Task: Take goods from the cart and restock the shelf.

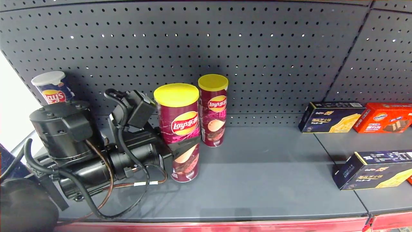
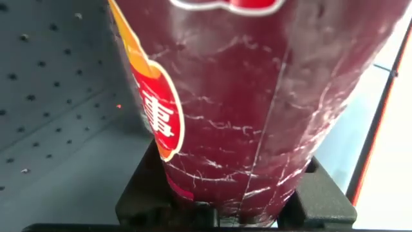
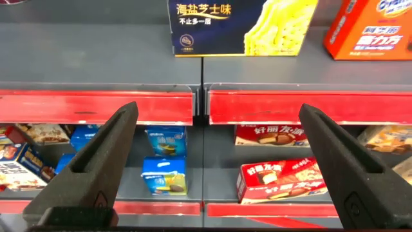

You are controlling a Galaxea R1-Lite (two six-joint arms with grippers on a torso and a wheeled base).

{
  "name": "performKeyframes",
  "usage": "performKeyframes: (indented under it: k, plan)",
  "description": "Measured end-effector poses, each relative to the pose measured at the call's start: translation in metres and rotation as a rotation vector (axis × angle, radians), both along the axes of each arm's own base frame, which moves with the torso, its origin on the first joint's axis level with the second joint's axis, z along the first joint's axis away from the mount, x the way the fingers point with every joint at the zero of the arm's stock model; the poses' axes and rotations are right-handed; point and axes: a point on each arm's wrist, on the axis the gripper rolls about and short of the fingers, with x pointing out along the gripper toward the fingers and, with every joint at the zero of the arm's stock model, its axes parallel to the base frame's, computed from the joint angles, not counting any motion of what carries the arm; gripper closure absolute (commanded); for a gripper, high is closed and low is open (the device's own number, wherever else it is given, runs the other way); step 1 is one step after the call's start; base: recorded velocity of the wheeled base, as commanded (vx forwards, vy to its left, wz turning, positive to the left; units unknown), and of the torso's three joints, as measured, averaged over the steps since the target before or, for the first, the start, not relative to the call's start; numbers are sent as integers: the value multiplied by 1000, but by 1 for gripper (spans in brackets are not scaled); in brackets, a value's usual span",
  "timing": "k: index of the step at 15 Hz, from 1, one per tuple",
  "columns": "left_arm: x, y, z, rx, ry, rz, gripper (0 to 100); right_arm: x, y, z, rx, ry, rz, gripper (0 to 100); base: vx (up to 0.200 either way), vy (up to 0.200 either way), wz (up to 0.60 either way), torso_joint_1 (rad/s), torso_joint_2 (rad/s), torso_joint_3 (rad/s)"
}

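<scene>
A maroon chips can with a yellow lid (image 1: 179,129) stands upright on the grey shelf (image 1: 264,167), left of the middle. My left gripper (image 1: 183,146) is shut on its lower half from the left side. In the left wrist view the can (image 2: 257,116) sits between the dark fingers (image 2: 145,193). A second, matching can (image 1: 213,109) stands just behind it and to the right, near the pegboard. My right gripper (image 3: 225,161) hangs open in front of the red shelf edges, with nothing between its fingers (image 3: 96,167).
A blue chips can with a white lid (image 1: 53,88) stands at the back left, behind my left arm. Dark blue boxes (image 1: 331,121) (image 1: 373,170) and an orange box (image 1: 384,117) lie on the right. Lower shelves hold blue packs (image 3: 164,169) and red boxes (image 3: 283,180).
</scene>
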Motion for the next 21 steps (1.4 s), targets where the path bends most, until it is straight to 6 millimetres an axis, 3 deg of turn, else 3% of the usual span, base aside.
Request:
performKeyframes:
  k: [12,14,16,18,21]
  plan:
    - [-14,11,-2,3,6,56,100,0,0,0,-8,4,15,0,0,0,0,0,0,0]
    - [-13,13,1,-9,4,73,100,-3,1,24,-13,-52,73,0,0,0,0,0,0,0]
    - [-10,15,3,-15,1,84,100,1,3,64,-31,-86,163,0,0,0,0,0,0,0]
    - [-7,14,4,-17,-1,85,100,22,6,98,-75,-43,307,0,0,0,0,0,0,0]
    - [-3,19,2,-18,10,109,100,59,12,127,-111,27,483,0,0,0,0,0,0,0]
